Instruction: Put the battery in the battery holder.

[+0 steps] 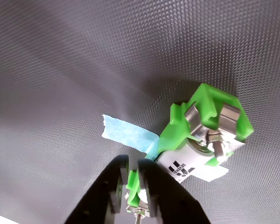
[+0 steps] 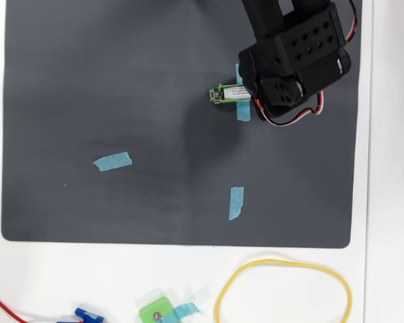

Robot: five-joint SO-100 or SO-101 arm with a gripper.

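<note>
We've got the battery [image 1: 184,164] lying inside the battery holder [image 1: 203,119] in the wrist view, white body with dark print showing, green frame around it and a silver contact with a screw at the far end. The holder sits on the dark textured mat [image 1: 84,60] over a strip of blue tape [image 1: 126,133]. The gripper [image 1: 130,186] comes up from the bottom edge, black fingers fully closed; the near end of the holder shows between them in the view, but the fingers aren't actually pinching anything. From the overhead view the holder [image 2: 219,93] is near the top of the mat [image 2: 121,101], poking out left of the arm [image 2: 293,57]. Two more tape strips [image 2: 112,161] lie on the mat, and a yellow loop [image 2: 283,293] and a squarish green block [image 2: 157,312] sit on the white table [image 2: 87,282] below.
</note>
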